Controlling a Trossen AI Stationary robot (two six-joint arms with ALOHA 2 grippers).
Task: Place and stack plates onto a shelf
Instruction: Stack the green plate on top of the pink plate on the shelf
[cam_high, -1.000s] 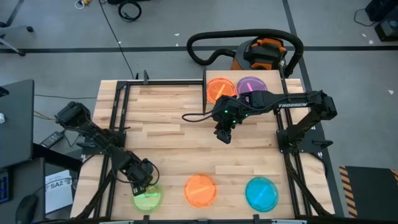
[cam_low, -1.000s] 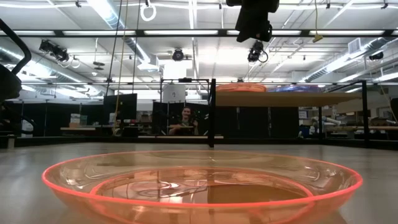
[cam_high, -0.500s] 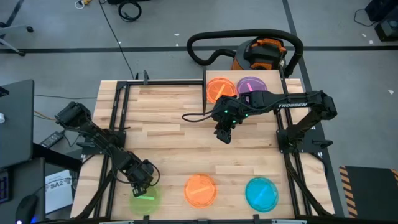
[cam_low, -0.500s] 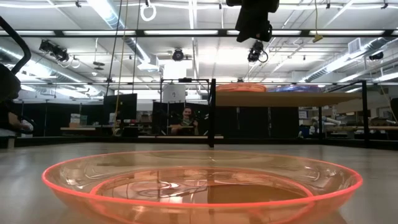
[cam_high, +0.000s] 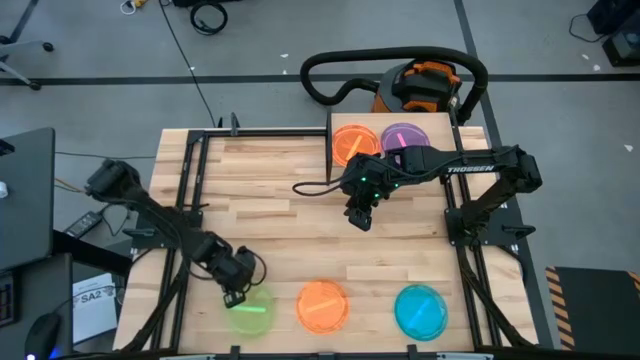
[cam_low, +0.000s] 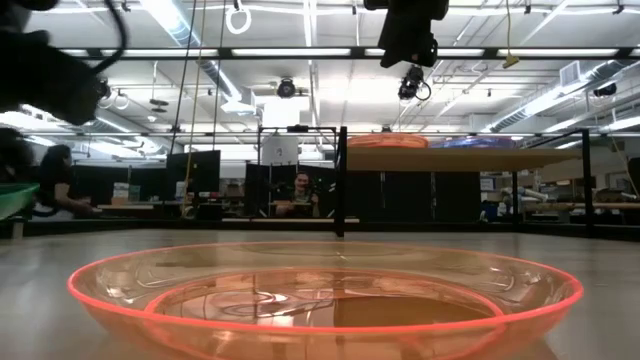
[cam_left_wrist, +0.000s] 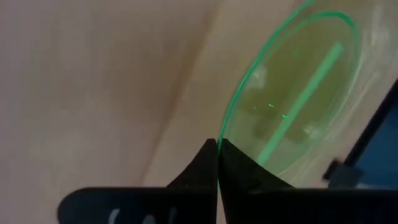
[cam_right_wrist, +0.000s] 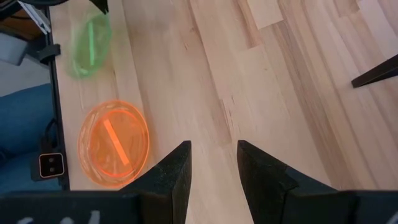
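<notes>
My left gripper (cam_high: 237, 290) is near the table's front left corner, shut on a green plate (cam_high: 248, 312). That plate also shows tilted in the right wrist view (cam_right_wrist: 87, 40) and at the left edge of the low view (cam_low: 15, 195). An orange plate (cam_high: 322, 305) and a blue plate (cam_high: 420, 310) lie flat near the front edge. On the shelf (cam_high: 470, 135) at the far right rest an orange plate (cam_high: 352, 143) and a purple plate (cam_high: 405, 137). My right gripper (cam_high: 358, 217) hangs open above the table's middle, touching nothing. My left gripper pinches the green plate's rim (cam_left_wrist: 225, 134) between its two shut fingers, at the plate's far-left edge. The fingers slant down from the table's left. The plate stretches away from the fingertips, tilted, and in the low view it shows above the tabletop.
Black frame rails run along the table's left (cam_high: 185, 200) and right (cam_high: 455, 230) sides. A black post (cam_high: 329, 150) stands at the shelf's left end. A vacuum with a black hose (cam_high: 400, 75) sits beyond the far edge. People (cam_low: 297, 195) sit in the room behind.
My left gripper has moved toward the table's right edge and risen, taking the green plate with it. The plate has shifted right and tipped up off the table, and it now shows at the low view's left edge.
</notes>
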